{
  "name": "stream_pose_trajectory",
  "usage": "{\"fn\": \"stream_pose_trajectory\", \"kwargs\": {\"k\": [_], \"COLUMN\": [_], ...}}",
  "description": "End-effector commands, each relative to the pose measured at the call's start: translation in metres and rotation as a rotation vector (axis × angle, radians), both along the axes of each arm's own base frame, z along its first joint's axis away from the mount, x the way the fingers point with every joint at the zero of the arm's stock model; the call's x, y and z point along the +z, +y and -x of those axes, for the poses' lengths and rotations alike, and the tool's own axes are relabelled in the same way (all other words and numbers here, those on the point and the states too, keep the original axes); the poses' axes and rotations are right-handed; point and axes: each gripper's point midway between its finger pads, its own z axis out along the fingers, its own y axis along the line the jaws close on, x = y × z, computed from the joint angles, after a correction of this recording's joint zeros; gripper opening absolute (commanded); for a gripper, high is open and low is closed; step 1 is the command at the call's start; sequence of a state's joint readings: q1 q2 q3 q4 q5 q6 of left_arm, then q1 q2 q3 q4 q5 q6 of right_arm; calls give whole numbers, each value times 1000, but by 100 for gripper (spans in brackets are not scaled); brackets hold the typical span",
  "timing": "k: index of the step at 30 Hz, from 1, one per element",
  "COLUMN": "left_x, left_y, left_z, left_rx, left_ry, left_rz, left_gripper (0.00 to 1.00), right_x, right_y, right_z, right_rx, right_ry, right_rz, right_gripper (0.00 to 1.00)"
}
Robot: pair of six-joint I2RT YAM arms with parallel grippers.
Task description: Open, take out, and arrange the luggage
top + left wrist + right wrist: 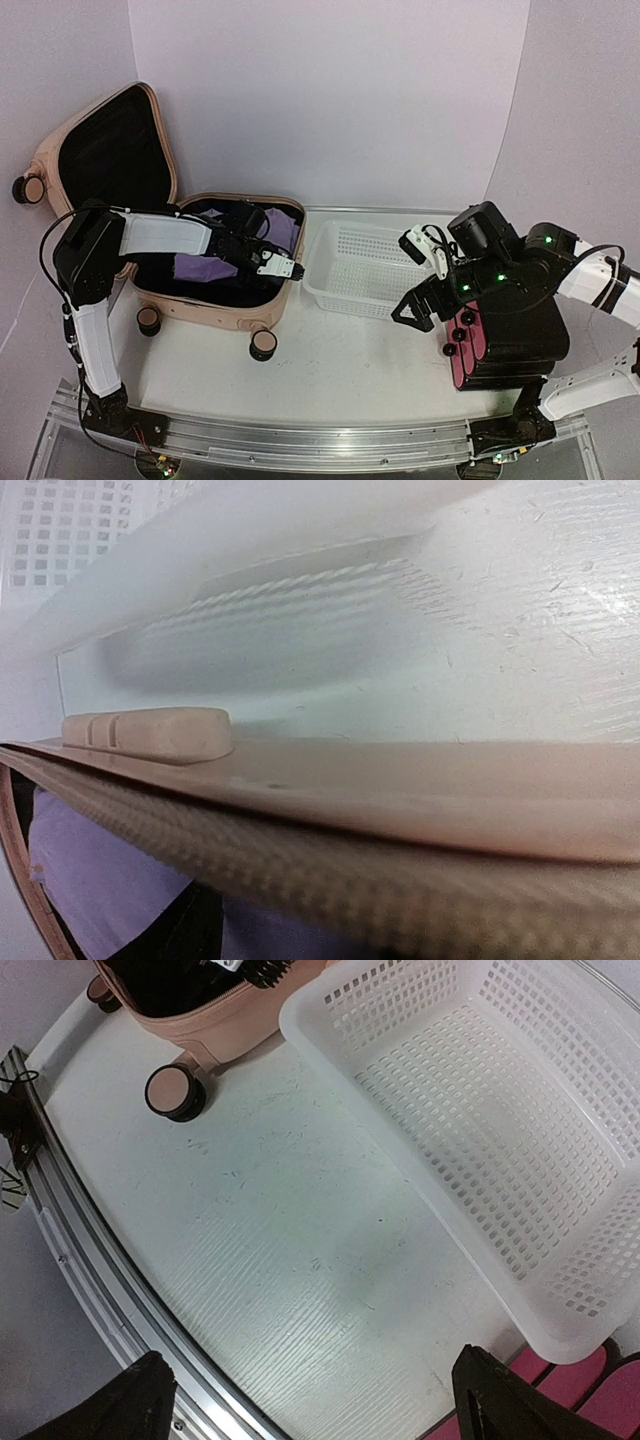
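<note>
The luggage point(215, 308) is a pale pink suitcase lying open at the left, its lid point(55, 140) leaning up against the left wall. Purple clothing point(205, 268) lies in its black-lined base. My left gripper point(270, 262) reaches into the base at its right rim; its fingers are partly hidden. The left wrist view shows the pink rim point(400, 790), the zipper tape and purple cloth point(90, 880). My right gripper point(420, 305) hangs open and empty above the table, fingertips point(140, 1400) wide apart, in front of the basket.
A white mesh basket point(365, 265) stands right of the luggage and is empty in the right wrist view point(500, 1130). A black and pink-red object point(500, 345) lies under the right arm. A luggage wheel point(172, 1093) rests on the table. A metal rail point(300, 440) runs along the near edge.
</note>
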State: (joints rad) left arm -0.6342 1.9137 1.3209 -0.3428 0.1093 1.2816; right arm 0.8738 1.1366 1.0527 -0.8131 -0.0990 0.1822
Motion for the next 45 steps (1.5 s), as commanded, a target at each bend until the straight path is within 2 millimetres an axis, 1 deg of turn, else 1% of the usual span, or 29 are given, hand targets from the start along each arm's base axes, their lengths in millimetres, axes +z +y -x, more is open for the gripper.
{"fn": "stream_pose_trajectory", "kwargs": {"k": [1,3,4,6,7,8,9,13,15,19,20,21,22,23,24,25,26,27,28,31,32,33,34,37,39,41,44,45], "left_x": [8,9,9,13,18,26,32,54,63,77,81,85,89,92,95,97,99,101,105,118,119,127,130,134,130,124,114,110], "left_y": [-5,-4,-3,-3,-4,-5,-5,-10,-11,-9,-8,-6,-5,-3,-2,0,1,2,3,3,3,2,3,5,9,8,8,9], "left_z": [-19,-22,-24,-31,-33,-34,-34,-29,-28,-21,-21,-22,-22,-22,-23,-23,-23,-24,-24,-22,-19,-19,-18,-15,-15,-12,-9,-10], "left_rx": [16,32,40,68,85,105,124,186,215,259,272,286,303,323,348,364,384,404,421,458,466,468,477,488,507,490,489,506], "left_ry": [-76,-84,-95,-119,-125,-136,-139,-105,-91,-75,-77,-79,-76,-72,-67,-66,-62,-60,-58,-30,-15,-23,-18,-13,-18,-8,14,17], "left_rz": [-3,-4,-6,2,23,51,75,191,233,313,331,349,369,390,418,437,457,478,504,582,598,635,655,679,671,658,644,642], "left_gripper": [53,46,40,21,14,9,8,4,1,0,0,0,0,0,0,0,0,0,0,0,0,0,0,0,0,0,0,0], "right_x": [8,7,9,10,9,7,7,14,20,38,44,55,55,59,69,68,78,77,82,83,82,81,80,72,69,68,66,62], "right_y": [2,1,1,0,-2,-4,-5,-13,-9,17,25,35,42,50,58,67,73,82,90,107,114,122,130,150,163,167,159,154], "right_z": [0,0,0,-1,-4,-7,-14,-45,-57,-82,-88,-94,-98,-105,-112,-119,-125,-133,-139,-160,-165,-171,-177,-192,-200,-202,-201,-202], "right_rx": [-13,-19,-24,-39,-61,-85,-120,-349,-409,-464,-473,-476,-484,-502,-526,-558,-586,-610,-635,-732,-752,-767,-781,-824,-822,-819,-830,-843], "right_ry": [-11,-12,-11,-10,-12,-19,-30,-60,-70,-84,-78,-76,-60,-47,-40,-19,-8,11,24,81,116,152,186,296,337,337,313,307], "right_rz": [-40,-41,-46,-47,-41,-32,-24,-20,-43,-126,-143,-172,-185,-209,-250,-266,-311,-333,-368,-445,-475,-509,-539,-611,-648,-651,-640,-630], "right_gripper": [98,98,98,98,98,98,98,98,98,98,98,98,98,98,98,98,98,98,98,98,98,98,98,98,98,98,98,98]}}
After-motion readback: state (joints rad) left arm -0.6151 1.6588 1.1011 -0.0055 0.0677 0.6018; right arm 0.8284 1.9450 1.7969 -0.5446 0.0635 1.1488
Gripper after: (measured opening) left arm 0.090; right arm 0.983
